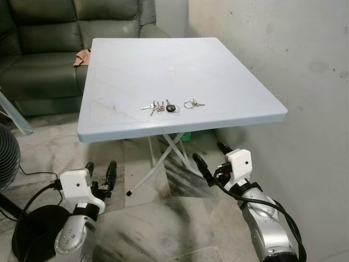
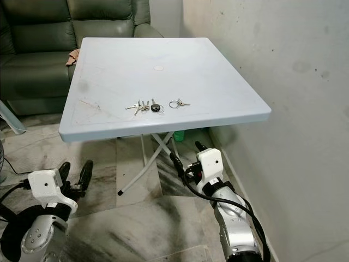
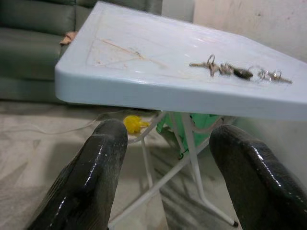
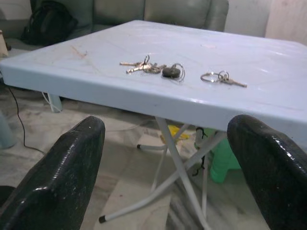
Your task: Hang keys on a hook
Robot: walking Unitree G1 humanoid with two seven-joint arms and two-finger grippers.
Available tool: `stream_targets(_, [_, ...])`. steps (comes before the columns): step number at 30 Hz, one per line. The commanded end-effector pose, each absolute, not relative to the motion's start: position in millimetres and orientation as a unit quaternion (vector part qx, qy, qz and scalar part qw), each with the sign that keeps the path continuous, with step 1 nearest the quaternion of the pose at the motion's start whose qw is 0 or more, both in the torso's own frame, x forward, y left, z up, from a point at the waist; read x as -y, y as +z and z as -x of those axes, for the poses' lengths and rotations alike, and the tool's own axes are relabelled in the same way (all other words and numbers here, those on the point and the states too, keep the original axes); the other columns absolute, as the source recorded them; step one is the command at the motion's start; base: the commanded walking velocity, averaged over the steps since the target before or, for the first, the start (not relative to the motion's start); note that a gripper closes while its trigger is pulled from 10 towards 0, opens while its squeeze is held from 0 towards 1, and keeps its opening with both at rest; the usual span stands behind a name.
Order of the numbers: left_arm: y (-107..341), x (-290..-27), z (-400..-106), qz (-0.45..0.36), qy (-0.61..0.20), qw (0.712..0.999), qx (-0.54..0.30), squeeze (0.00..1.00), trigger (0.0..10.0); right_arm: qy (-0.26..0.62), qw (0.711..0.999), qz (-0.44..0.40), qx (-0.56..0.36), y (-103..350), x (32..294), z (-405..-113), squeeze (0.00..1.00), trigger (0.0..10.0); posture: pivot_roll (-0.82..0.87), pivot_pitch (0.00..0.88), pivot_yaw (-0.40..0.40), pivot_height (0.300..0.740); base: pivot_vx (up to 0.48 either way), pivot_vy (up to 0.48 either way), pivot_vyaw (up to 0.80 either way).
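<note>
Two key bunches lie near the front edge of a pale blue folding table (image 1: 136, 65). The larger bunch (image 1: 158, 107) has several silver keys and a black fob; the smaller ring of keys (image 1: 192, 103) lies just right of it. Both show in the wrist views too, the larger bunch (image 4: 151, 68) and the small ring (image 4: 221, 78). My left gripper (image 1: 101, 173) is held open, just above table height, in front of the table's front left corner. My right gripper (image 1: 211, 158) is open, just above table height, in front of the front right edge. Nothing sits between either pair of fingers.
A green sofa (image 1: 43, 49) with a tan cloth (image 1: 82, 58) stands behind the table. A plain wall (image 1: 305, 82) runs close along the right. A fan base and cable (image 1: 32, 229) are on the marble floor at left. Green and yellow items (image 3: 192, 125) lie under the table.
</note>
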State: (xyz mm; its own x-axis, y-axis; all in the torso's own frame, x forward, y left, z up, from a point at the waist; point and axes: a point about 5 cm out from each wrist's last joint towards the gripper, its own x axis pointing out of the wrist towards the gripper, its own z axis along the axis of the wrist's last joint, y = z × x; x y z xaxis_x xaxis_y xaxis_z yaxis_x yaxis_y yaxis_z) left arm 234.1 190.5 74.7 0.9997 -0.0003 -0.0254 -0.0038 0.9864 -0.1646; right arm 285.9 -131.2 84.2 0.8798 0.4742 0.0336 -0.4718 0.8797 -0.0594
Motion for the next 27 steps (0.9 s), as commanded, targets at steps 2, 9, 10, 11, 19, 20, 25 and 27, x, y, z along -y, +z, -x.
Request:
stream_targets(2, [77.7,-191.5,-235.5,0.072,-0.006,0.997,-0.02,0.0,10.0,0.255,0.966,0.027,0.024,88.1,129.3,-286.9,0.0,10.0,-0.05,0.0,-0.049,0.732,0.0,0.0,0.0])
stream_targets(9, [79.0,-192.2,-234.8,0.058,-0.008,0.998,-0.028,0.0,10.0,0.259,0.965,0.034,0.019,87.8,129.2,-286.3,0.0,10.0,-0.05,0.0,-0.048,0.732,0.0,0.0,0.0])
stream_targets(10, [78.7,-191.6,-234.7,0.059,-0.008,0.998,-0.029,0.0,10.0,0.259,0.965,0.036,0.019,88.1,129.0,-286.2,0.0,10.0,-0.05,0.0,-0.048,0.732,0.0,0.0,0.0])
stream_targets(11, [78.5,-191.4,-234.6,0.062,-0.007,0.998,-0.03,0.0,10.0,0.26,0.965,0.036,0.02,88.3,129.0,-286.2,0.0,10.0,-0.05,0.0,-0.048,0.732,0.0,0.0,0.0])
stream_targets(19, [80.1,-188.3,-236.9,0.059,-0.008,0.998,-0.029,0.0,10.0,0.27,0.961,0.049,0.022,89.5,124.0,-286.7,0.0,10.0,-0.04,0.0,-0.048,0.732,0.0,0.0,0.17])
stream_targets(20, [80.1,-188.2,-236.9,0.059,-0.008,0.998,-0.029,0.0,10.0,0.27,0.961,0.049,0.022,89.4,124.0,-286.7,0.0,10.0,-0.04,0.0,-0.048,0.732,0.0,0.0,0.45])
stream_targets(25, [81.3,-187.1,-238.4,0.055,-0.008,0.998,-0.027,0.0,10.0,0.271,0.961,0.054,0.019,89.2,123.9,-288.0,0.0,10.0,-0.04,0.0,-0.05,0.732,0.0,0.0,0.8])
stream_targets(27, [82.3,-186.4,-239.3,0.055,-0.008,0.998,-0.026,0.0,10.0,0.269,0.961,0.053,0.019,89.4,124.6,-288.7,0.0,10.0,-0.04,0.0,-0.05,0.732,0.0,0.0,0.8])
